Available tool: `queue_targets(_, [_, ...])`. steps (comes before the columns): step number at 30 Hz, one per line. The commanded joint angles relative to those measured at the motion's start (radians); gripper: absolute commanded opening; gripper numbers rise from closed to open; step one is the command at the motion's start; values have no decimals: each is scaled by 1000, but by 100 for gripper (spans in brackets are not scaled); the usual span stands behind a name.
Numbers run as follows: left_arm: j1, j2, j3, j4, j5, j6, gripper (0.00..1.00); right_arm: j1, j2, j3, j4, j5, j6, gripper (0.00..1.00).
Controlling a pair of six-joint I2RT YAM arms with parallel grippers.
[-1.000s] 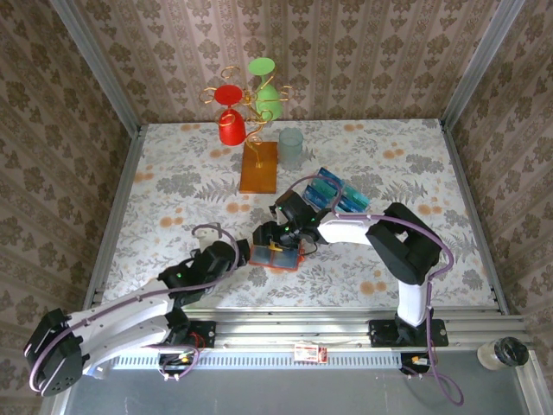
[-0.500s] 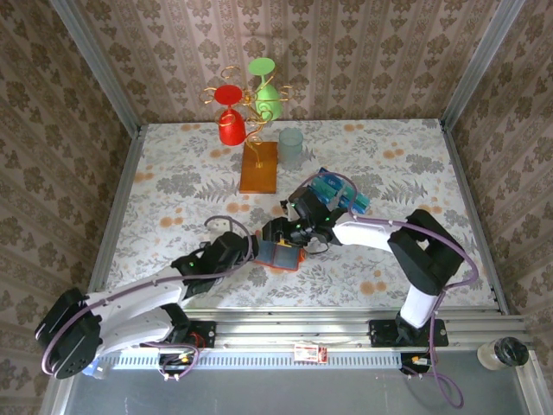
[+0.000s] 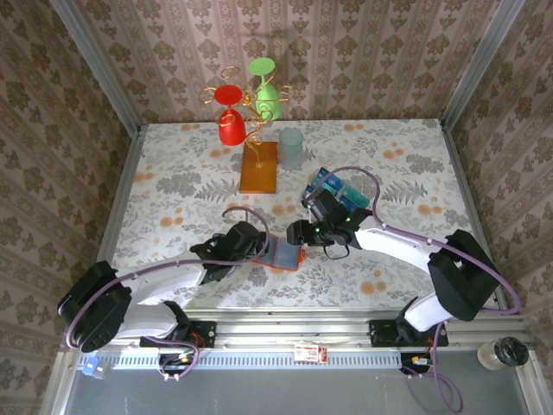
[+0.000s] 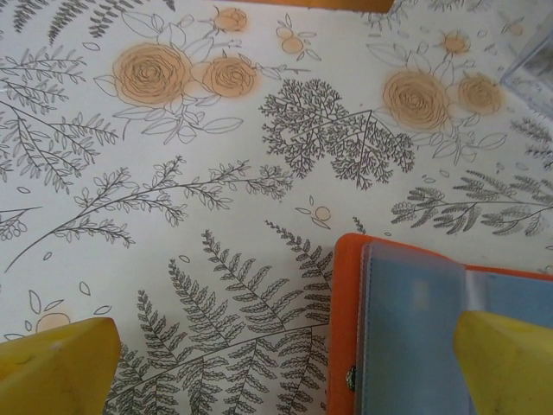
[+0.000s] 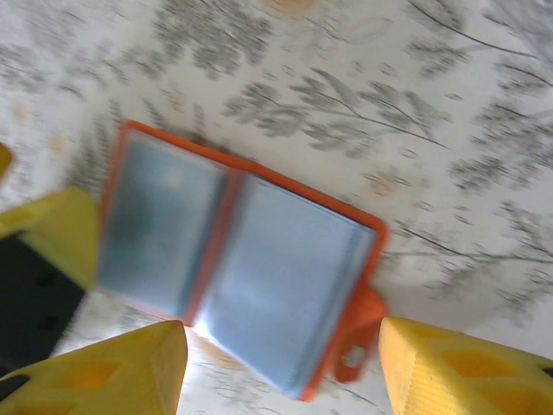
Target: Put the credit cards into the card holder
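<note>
The card holder (image 3: 282, 256) lies open and flat on the table, orange with pale blue sleeves; the sleeves show in the right wrist view (image 5: 242, 259). My left gripper (image 3: 261, 248) is open at the holder's left edge. In the left wrist view its yellow fingers (image 4: 54, 363) stand wide apart, the right one over a sleeve of the card holder (image 4: 415, 320). My right gripper (image 5: 289, 372) hangs open just above the holder's right half and strap, with nothing between its fingers. The credit cards (image 3: 342, 194), a blue and teal stack, lie behind my right gripper (image 3: 300, 232).
A gold wire stand (image 3: 246, 104) with a red and a green cup rises at the back on an orange-brown base (image 3: 259, 167). A translucent glass (image 3: 291, 147) stands beside it. Patterned walls close in the table on three sides.
My right gripper has pulled back to the right, off the holder. My left arm has stretched forward and right, bringing its open gripper to the holder's left edge.
</note>
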Motion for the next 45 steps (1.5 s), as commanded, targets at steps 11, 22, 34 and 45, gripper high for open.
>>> queue_targets(11, [10, 29, 4, 9, 10, 13, 100, 53, 107, -12, -86, 142, -93, 58])
queue_targets(22, [9, 29, -27, 17, 23, 1, 100, 48, 109, -23, -84, 169, -104, 25])
queue_targets(34, [-3, 41, -67, 33, 21, -31, 100, 38, 69, -55, -91, 172, -102, 5])
queue_targets(45, [-14, 38, -102, 51, 13, -60, 100, 38, 38, -79, -104, 182, -88, 3])
